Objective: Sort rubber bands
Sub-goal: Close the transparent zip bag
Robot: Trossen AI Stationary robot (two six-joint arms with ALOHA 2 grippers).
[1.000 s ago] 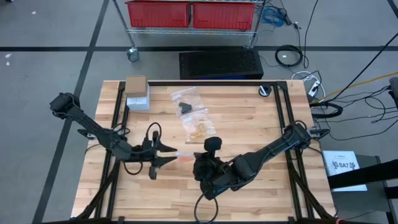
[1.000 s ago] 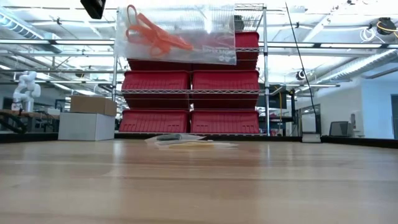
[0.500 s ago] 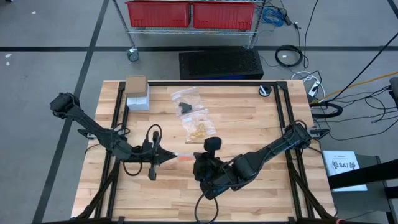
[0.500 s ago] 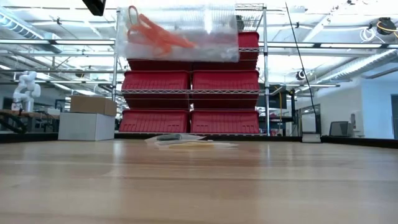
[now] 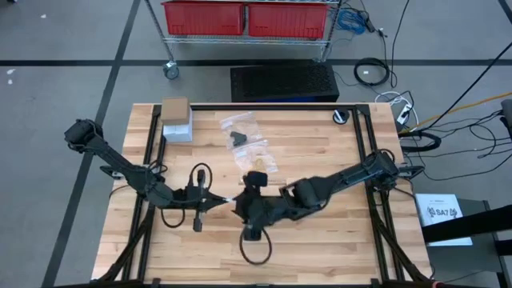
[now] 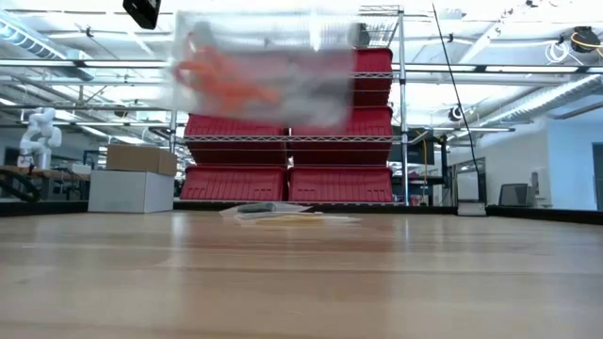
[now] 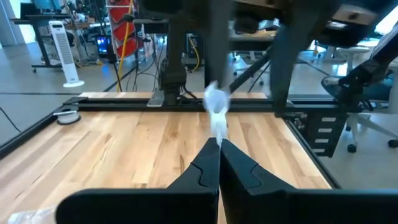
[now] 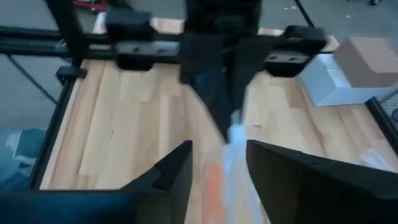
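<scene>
The left gripper [image 5: 218, 199] reaches out high above the worktop [image 5: 336, 240], fingers [image 7: 208, 163] pinched together on a corner of a clear bag [image 6: 259, 71] holding orange rubber bands [image 6: 224, 77]. The bag hangs raised, long axis roughly level. Facing it, the right gripper [image 8: 217, 165] has fingers apart around the bag.

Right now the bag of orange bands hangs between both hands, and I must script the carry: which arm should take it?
Left: the left hand is shut on the clear bag; the right hand has opened.
</scene>
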